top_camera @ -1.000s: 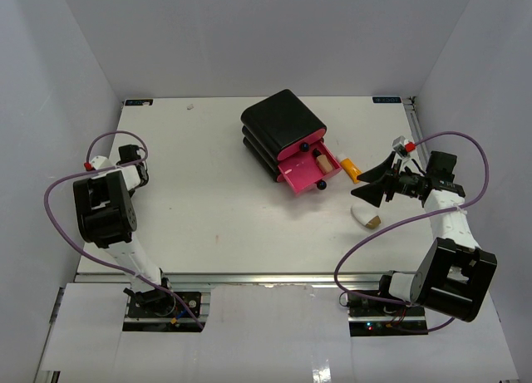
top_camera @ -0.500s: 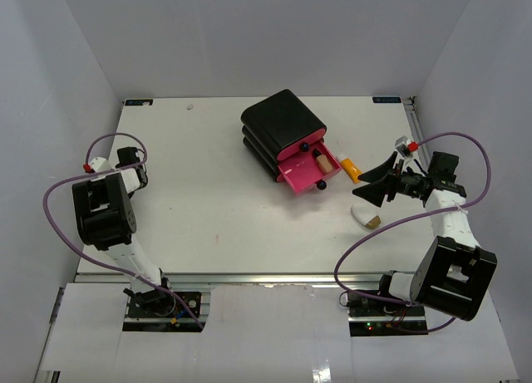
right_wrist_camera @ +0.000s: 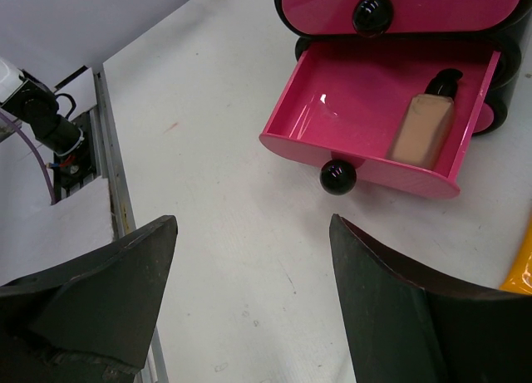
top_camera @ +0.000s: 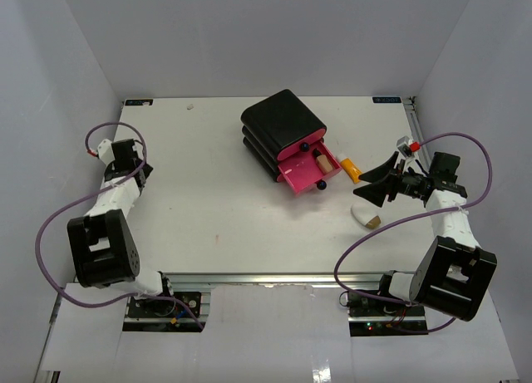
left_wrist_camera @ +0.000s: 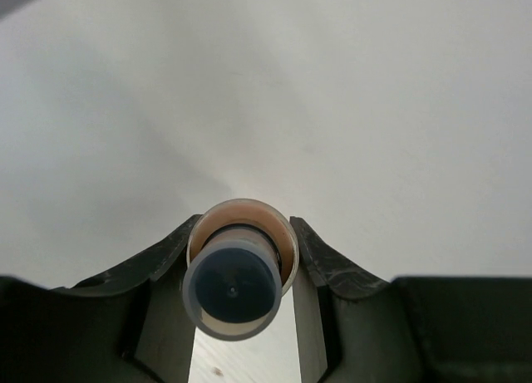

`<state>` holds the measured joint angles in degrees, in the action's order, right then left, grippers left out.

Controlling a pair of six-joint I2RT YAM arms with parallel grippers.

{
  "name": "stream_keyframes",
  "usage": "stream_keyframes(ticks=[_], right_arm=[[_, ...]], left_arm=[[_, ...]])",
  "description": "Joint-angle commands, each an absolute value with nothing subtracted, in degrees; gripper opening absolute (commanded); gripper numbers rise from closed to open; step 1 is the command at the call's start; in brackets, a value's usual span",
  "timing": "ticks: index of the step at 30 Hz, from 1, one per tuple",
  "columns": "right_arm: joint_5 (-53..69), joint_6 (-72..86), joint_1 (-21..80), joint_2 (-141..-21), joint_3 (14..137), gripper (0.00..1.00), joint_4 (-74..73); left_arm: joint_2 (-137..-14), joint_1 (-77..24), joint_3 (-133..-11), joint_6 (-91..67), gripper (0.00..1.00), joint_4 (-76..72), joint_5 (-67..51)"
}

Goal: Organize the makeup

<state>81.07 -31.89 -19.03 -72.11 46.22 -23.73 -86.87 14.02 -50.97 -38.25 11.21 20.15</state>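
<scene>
Left gripper (left_wrist_camera: 244, 233) is clamped onto a small tan bottle (left_wrist_camera: 235, 277), out by the left edge of the table (top_camera: 208, 208). The wrist cam looks right at the bottle's end. It's round with a tan rim and has a dark cap under a clear glossy cover. It sits snug between the two dark fingers (left_wrist_camera: 320, 262), which touch it on both sides.

Toward the back middle sits the black box (top_camera: 278, 117), shiny with rounded corners and stacked pink drawers. One open drawer (right_wrist_camera: 332, 92) is pulled out. It's smooth pink plastic with a round black knob (right_wrist_camera: 338, 177). A second tan bottle (right_wrist_camera: 424, 121) lies flat inside it. That one is squarish with a dark top.

Just right of the drawer, the orange tube (top_camera: 350, 168) lies on the table, white cap toward the box. The white oval tube (top_camera: 366, 217) with its tan end lies a bit nearer the arms.

Right gripper (right_wrist_camera: 251, 223) is spread wide with nothing in it. It faces the open drawer, and the white tube lies on the table close by.
</scene>
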Motion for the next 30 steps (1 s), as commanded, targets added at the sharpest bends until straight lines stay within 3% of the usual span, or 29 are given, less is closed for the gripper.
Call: stream_keyframes(ticks=[1, 6, 12, 18, 30], right_arm=[[81.83, -32.11, -19.28, -70.93, 45.97, 0.8, -23.53], [81.26, -32.17, -19.62, -70.71, 45.95, 0.8, -23.49], [81.02, -32.26, -20.04, -70.4, 45.79, 0.8, -23.47], [81.02, -32.24, -20.58, -70.22, 45.79, 0.81, -23.42], [81.54, -32.17, -21.16, -69.97, 45.63, 0.81, -23.48]], left_arm=[[-78.09, 5.78, -50.74, -34.53, 0.0, 5.26, -0.3], [-71.64, -8.6, -52.13, -32.45, 0.0, 5.7, -13.66], [-71.87, -25.82, -55.26, -29.3, 0.0, 10.91, -19.84], [-80.11, -40.31, -65.81, -25.87, 0.0, 18.63, -9.41], [-104.39, -48.09, -91.7, -20.46, 0.0, 32.11, 4.65]])
